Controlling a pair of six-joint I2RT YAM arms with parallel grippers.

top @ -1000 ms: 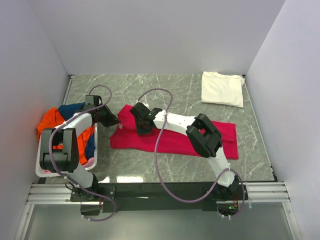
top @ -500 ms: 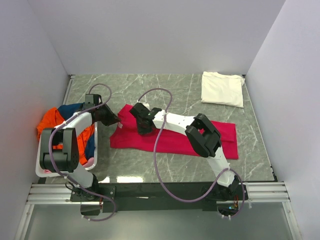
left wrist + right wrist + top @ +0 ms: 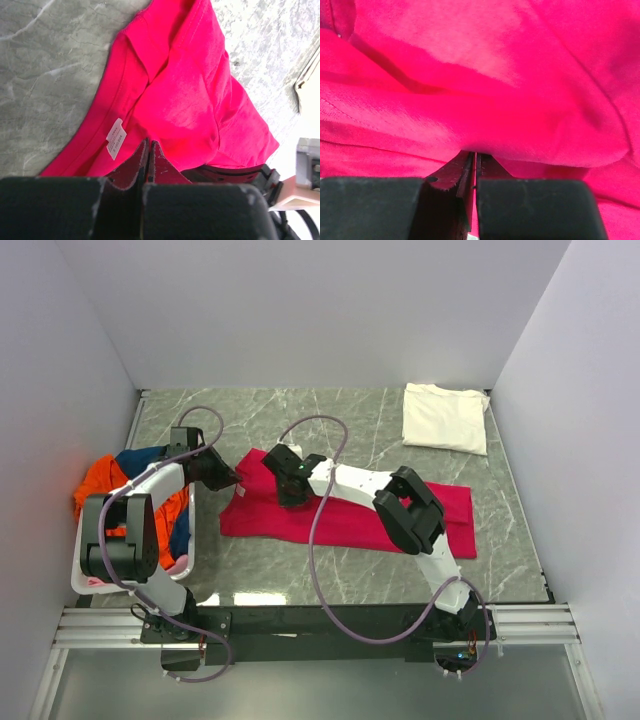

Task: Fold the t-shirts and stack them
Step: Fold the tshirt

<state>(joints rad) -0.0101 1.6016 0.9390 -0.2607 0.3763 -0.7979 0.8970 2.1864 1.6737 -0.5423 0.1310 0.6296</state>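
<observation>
Just right of the basket [image 3: 195,545], flat on the worktop [image 3: 300,580]: pink tee [image 3: 350,522]. Just above its basket-side end: left gripper [image 3: 148,146], shut and empty; slightly farther from the basket, right gripper [image 3: 472,156], jaws closed on cloth. Far right of the basket, at the back: folded white tee [image 3: 445,417].

Overhead view from near edge; wrist views close, likely sharing crimson t-shirt [image 3: 350,525].

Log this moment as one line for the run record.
left end effector: shut and empty, above crimson-pink t-shirt near neck label | right end effector: shut on same shirt | cream-white t-shirt: folded, far right | orange t-shirt: in white basket
</observation>
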